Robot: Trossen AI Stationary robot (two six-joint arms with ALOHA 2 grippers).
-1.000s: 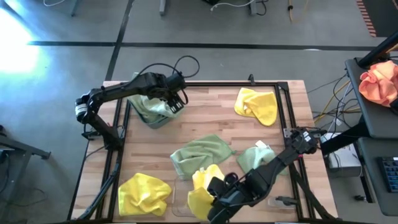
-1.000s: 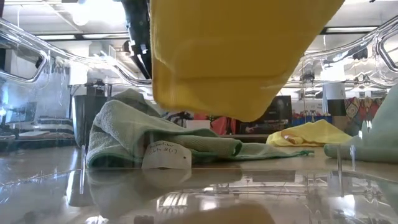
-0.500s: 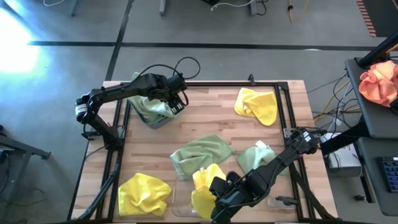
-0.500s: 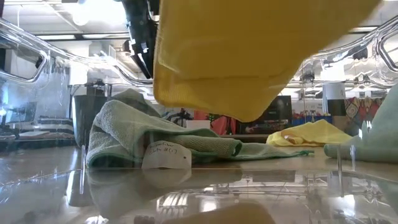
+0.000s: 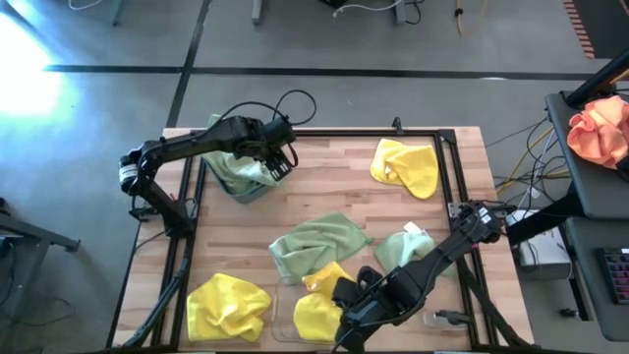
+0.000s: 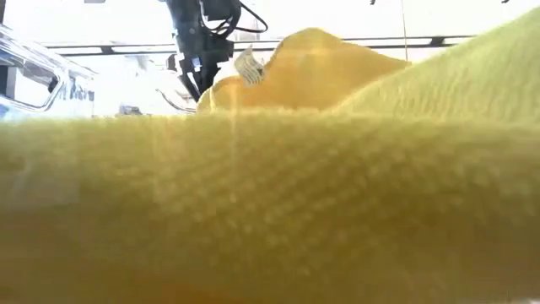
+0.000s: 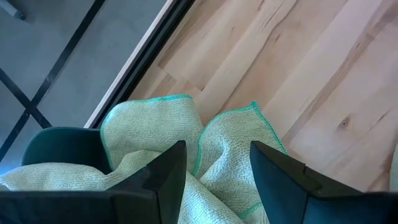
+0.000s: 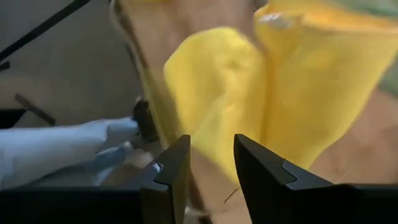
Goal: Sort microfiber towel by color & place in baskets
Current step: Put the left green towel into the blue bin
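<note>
Legible text, labels, brands, numbers, signs: none; a small white tag (image 6: 247, 64) on the yellow towel (image 6: 337, 169) shows no readable print.

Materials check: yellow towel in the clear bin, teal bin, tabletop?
Yellow towel: looks like soft knit microfiber, matte; nubby weave fills the low view. Teal bin: probably molded plastic, smooth dull wall. Tabletop: pale wood planks with visible grain and knots.
</note>
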